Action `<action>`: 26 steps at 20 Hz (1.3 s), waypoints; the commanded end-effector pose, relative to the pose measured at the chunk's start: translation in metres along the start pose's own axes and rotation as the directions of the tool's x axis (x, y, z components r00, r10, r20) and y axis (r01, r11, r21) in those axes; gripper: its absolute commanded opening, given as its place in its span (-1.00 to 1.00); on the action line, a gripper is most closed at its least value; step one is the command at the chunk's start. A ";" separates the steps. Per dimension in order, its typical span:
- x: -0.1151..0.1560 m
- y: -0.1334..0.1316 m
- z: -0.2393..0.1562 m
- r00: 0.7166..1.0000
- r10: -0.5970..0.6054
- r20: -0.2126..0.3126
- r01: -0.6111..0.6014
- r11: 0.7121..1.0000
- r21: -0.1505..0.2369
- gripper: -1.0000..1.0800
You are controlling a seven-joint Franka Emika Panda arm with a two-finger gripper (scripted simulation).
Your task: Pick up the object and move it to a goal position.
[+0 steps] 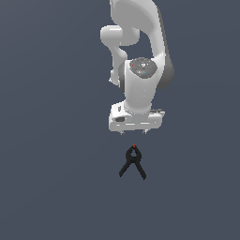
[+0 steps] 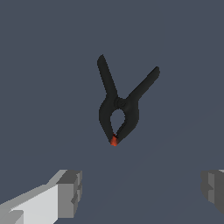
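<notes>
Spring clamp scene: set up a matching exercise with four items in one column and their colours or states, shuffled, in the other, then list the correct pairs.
Items:
1. spring clamp legs
2. clamp tip
3. hand
4. arm

Descriptions:
A. white
B. red-orange
C. open, holding nothing
D. black, splayed apart

Pairs: 1-D, 2-B, 3-C, 4-A
</notes>
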State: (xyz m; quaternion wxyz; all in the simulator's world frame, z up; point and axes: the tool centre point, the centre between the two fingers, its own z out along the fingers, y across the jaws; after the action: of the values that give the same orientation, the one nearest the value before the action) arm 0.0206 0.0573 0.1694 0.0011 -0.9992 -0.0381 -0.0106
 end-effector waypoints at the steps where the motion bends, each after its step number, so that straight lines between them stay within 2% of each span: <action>1: 0.006 0.000 0.007 1.000 0.016 0.002 -0.016 1.000 0.001 0.92; 14: 0.051 -0.002 0.073 0.988 0.153 0.016 -0.153 0.988 -0.001 0.92; 26: 0.065 -0.003 0.101 0.979 0.203 0.020 -0.203 0.979 -0.006 0.92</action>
State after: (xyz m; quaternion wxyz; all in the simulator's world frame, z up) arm 0.0860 0.0649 0.0701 0.0000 -0.9980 0.0631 0.0004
